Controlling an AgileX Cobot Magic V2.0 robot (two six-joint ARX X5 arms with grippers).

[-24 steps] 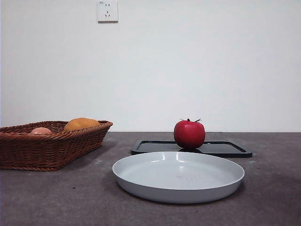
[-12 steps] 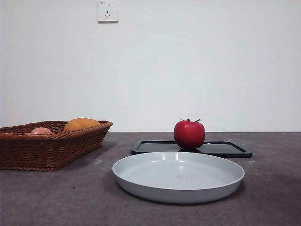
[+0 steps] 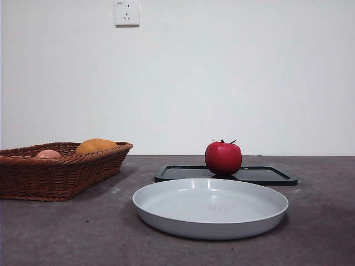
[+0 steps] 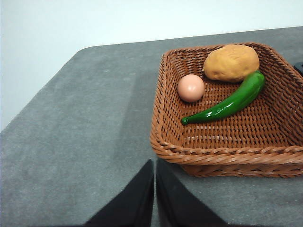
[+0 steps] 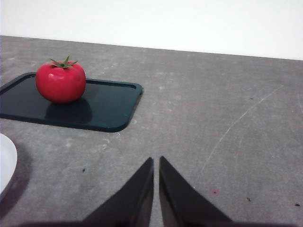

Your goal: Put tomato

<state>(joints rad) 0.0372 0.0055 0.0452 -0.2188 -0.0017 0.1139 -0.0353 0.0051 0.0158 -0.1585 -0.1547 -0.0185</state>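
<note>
A: Front view, item one?

B: I log the tomato (image 3: 223, 158) upright on the black tray (image 3: 266, 175), at twelve o'clock behind the grey plate (image 3: 166, 213); basket (image 3: 55, 177) at nine o'clock. No arm showing.

A: Left wrist?

B: Left gripper (image 4: 155, 189) pressed closed on nothing, near the basket. No tomato.

A: Right wrist?

B: Right gripper (image 5: 156, 187) closed, empty; the tomato sits well apart at ten o'clock from it. I judge the right arm nearer.
</note>
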